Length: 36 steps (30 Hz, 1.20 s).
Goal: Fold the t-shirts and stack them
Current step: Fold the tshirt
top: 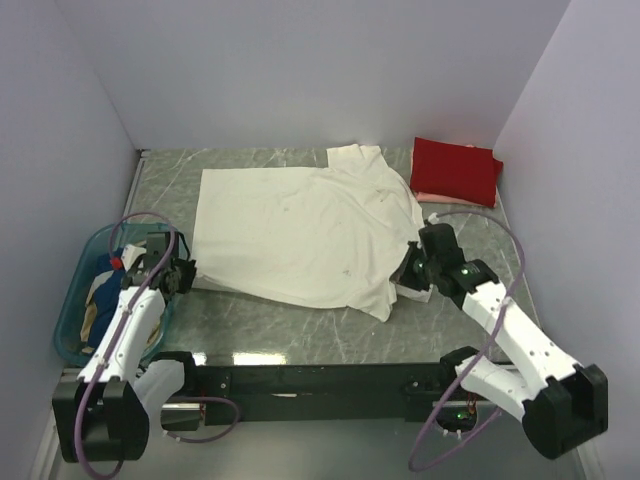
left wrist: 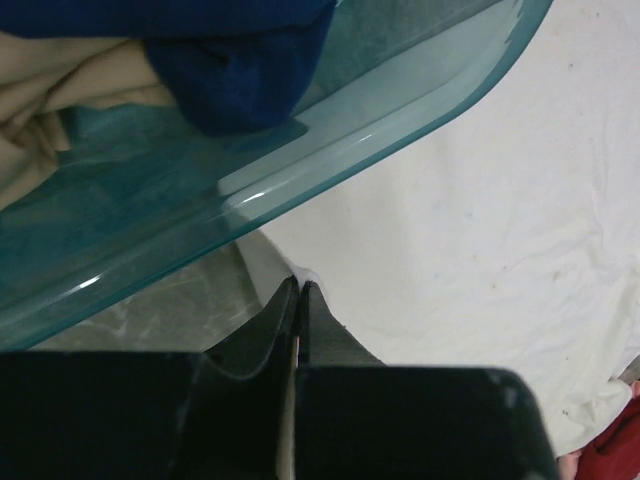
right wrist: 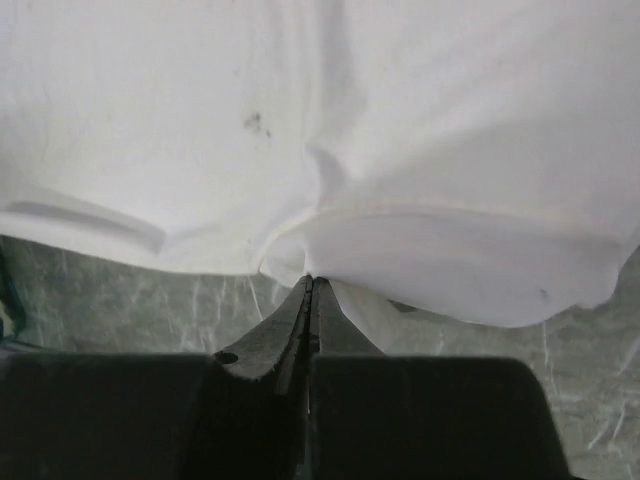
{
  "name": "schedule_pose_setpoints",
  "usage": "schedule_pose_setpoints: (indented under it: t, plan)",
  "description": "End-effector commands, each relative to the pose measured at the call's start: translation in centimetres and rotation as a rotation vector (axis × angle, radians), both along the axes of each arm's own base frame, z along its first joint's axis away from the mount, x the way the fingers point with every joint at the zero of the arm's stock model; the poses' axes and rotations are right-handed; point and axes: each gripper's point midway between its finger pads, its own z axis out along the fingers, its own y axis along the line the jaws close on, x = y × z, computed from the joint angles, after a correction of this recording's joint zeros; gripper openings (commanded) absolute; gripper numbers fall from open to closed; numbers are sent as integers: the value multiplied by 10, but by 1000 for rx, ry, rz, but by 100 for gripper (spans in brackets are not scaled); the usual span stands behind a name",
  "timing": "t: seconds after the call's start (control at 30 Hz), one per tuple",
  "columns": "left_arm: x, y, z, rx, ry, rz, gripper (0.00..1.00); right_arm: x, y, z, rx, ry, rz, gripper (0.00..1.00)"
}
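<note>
At the near edge of the marble-patterned table [top: 260, 325] the two arms reach forward, one to each side of the cream-white t-shirt [top: 300, 225]. The left gripper [top: 185, 272] sits low at the shirt's near left corner, just beside the teal basket [top: 72, 310]; its wrist view shows the jaws pressed together with a thin edge of the white cloth caught between them. The right gripper [top: 408, 268] is at the shirt's near right side, by the sleeve; its jaws are likewise closed, pinching a puckered fold of the hem.

In the basket, at the table's left edge, lie a dark blue t-shirt [left wrist: 240, 70] and a tan t-shirt [left wrist: 60, 80], bunched up and unfolded. The cream-white t-shirt is spread mostly flat across the middle of the table, its neck end towards the right; its far right part is rumpled. Beyond it, in the far right corner, a folded red t-shirt [top: 455, 170] rests on a pale pink t-shirt [top: 432, 196], of which only an edge shows.
</note>
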Motion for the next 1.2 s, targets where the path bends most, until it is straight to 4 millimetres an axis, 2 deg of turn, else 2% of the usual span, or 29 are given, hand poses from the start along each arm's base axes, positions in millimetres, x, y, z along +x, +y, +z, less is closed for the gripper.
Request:
schedule_pose_setpoints:
  t: [0.0,0.07,0.1,0.17,0.2,0.23,0.53,0.73,0.83,1.03,1.17]
  plan:
    - [33,3,21,26,-73,4,6,48,5,28,-38,-120,-3,0]
    - [41,4,21,23,-66,7,6,60,7,29,-46,-112,0,0]
    - [44,3,12,23,-31,3,6,65,9,27,-53,-102,5,0]
    - [51,3,13,29,-17,1,6,82,8,24,-64,-84,-6,0]
    - [53,4,4,31,21,2,6,88,8,18,-70,-66,-5,0]
    - [55,4,2,37,36,-4,6,94,9,21,-59,-69,-2,0]
    - [80,10,1,61,70,3,7,142,-1,15,-21,-33,-18,0]
    - [93,13,1,76,92,-8,7,158,-2,12,-10,-24,-14,0]
    - [99,12,5,75,75,-18,7,163,-8,13,-18,-26,-23,0]
    - [103,11,5,65,68,-30,4,168,-22,18,-14,-48,-54,0]
    - [106,12,9,70,50,-27,3,170,-23,18,-1,-51,-58,0]
